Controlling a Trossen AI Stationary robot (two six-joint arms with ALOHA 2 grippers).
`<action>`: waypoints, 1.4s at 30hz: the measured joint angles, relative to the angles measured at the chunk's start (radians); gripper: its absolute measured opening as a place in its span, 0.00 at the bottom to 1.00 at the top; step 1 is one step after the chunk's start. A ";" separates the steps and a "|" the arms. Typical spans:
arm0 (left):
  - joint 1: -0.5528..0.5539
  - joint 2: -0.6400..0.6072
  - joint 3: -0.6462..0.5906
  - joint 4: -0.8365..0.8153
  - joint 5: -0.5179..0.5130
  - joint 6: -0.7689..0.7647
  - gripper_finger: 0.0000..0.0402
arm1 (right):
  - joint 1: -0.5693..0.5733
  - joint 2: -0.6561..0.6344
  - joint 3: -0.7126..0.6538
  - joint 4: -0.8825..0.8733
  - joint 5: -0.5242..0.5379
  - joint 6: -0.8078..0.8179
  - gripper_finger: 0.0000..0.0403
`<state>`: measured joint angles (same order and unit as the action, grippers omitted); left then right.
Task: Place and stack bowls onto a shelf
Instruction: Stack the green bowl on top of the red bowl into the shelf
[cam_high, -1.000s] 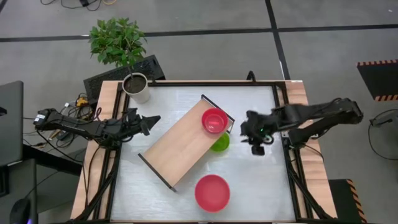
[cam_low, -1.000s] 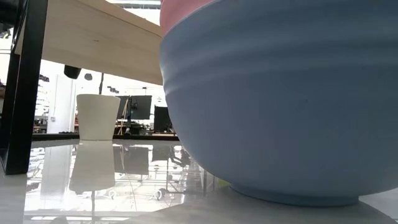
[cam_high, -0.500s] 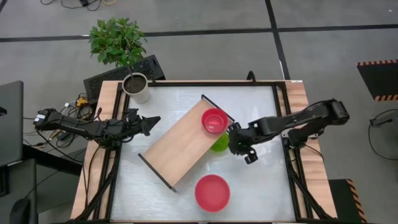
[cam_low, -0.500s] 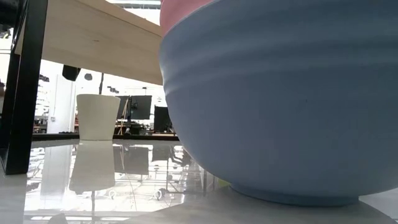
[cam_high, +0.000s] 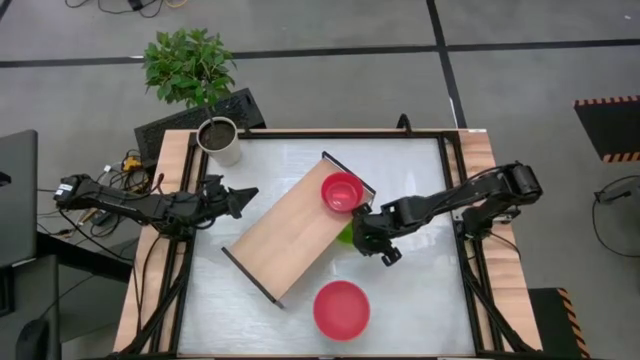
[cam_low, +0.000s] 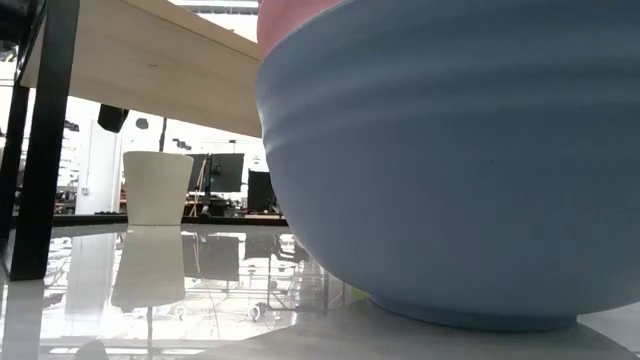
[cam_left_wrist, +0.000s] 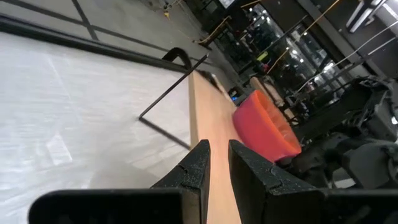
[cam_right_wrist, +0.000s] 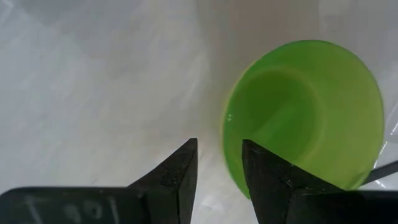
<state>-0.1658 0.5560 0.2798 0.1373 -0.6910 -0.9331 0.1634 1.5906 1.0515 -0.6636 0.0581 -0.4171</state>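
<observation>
Lining up right gripper (cam_right_wrist: 217, 171) on green bowl (cam_right_wrist: 305, 115) rim beside shelf (cam_high: 290, 232) (fingers narrowly parted, nothing held). Next: straddle rim, clamp, lift.

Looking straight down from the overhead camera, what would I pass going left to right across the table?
Left gripper → white plant pot → wooden shelf → small red bowl on it → right gripper → right arm.

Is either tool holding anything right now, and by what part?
Nothing is held. The right tool hangs open above the small green bowl, its fingers straddling the rim without gripping. The left tool waits, empty, near the shelf.
</observation>
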 joint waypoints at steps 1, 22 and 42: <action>0.000 0.000 0.000 -0.003 0.000 -0.004 0.11 | -0.003 0.000 0.000 0.005 -0.001 0.002 0.35; 0.000 0.000 0.000 -0.016 0.006 -0.023 0.11 | 0.141 -0.337 -0.109 -0.093 0.235 0.918 0.05; 0.000 0.000 0.000 -0.035 0.002 -0.023 0.11 | 0.166 -0.163 -0.290 0.400 0.487 1.000 0.04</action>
<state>-0.1658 0.5560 0.2798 0.1021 -0.6887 -0.9558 0.3290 1.4277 0.7616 -0.2639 0.5452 0.5832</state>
